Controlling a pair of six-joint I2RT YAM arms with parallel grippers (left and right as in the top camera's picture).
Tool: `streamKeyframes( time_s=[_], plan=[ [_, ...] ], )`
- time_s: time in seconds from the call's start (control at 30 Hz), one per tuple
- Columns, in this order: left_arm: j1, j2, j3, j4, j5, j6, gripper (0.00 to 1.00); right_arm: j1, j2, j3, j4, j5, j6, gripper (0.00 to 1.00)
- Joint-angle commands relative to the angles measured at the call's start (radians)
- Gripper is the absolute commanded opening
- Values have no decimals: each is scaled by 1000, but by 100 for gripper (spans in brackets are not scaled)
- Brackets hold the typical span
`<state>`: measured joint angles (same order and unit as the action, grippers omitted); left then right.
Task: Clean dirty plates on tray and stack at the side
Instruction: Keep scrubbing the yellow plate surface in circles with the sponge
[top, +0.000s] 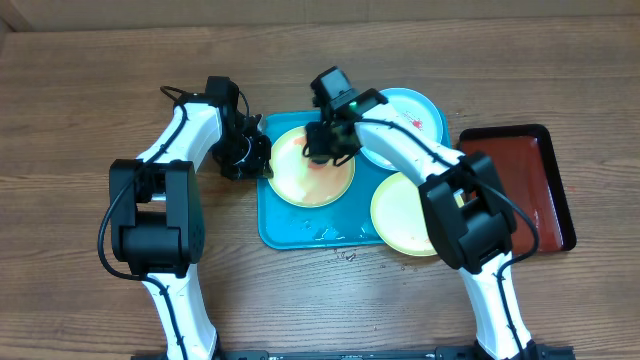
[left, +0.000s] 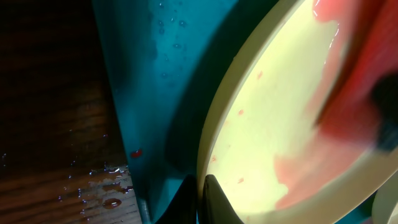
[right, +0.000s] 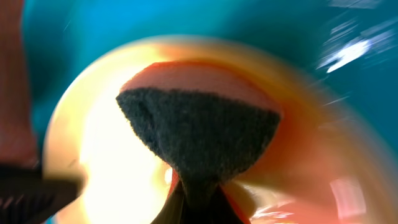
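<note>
A pale yellow plate (top: 300, 182) lies on the left half of the teal tray (top: 272, 228). My left gripper (top: 262, 158) is shut on this plate's left rim; the left wrist view shows its fingers (left: 200, 200) pinching the rim of the plate (left: 267, 130), which is smeared pink-red. My right gripper (top: 322, 150) is shut on a sponge (right: 199, 130) with a dark scouring face and a red back, pressed on the plate (right: 102, 149). A cyan plate (top: 418, 108) with red stains sits at the tray's back right. A second yellow plate (top: 400, 215) sits at the front right.
A dark red-brown tray (top: 545, 190) with a black rim lies to the right of the teal tray. Water drops wet the wooden table (left: 106, 186) beside the teal tray's wall (left: 155, 93), and more wet spots lie on the tray's floor near its front.
</note>
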<state>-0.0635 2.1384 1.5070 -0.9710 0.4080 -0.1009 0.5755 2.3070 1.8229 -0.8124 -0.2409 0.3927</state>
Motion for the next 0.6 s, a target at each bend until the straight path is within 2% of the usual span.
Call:
streamKeyframes(
  time_s=[0.0, 0.17, 0.33, 0.43, 0.57],
  plan=[
    [4, 8, 1, 1, -23, 19, 4, 55, 11, -11, -41, -102, 4, 4],
    [4, 8, 1, 0, -22, 19, 4, 65, 11, -10, -200, -182, 3, 4],
    [4, 8, 1, 2, -23, 20, 4, 18, 11, -8, -323, -93, 0, 4],
    [4, 8, 1, 3, -23, 20, 4, -30, 11, -8, -346, -8, 0, 3],
    [4, 8, 1, 3, -23, 20, 4, -95, 11, -8, -281, 66, 2, 4]
  ],
)
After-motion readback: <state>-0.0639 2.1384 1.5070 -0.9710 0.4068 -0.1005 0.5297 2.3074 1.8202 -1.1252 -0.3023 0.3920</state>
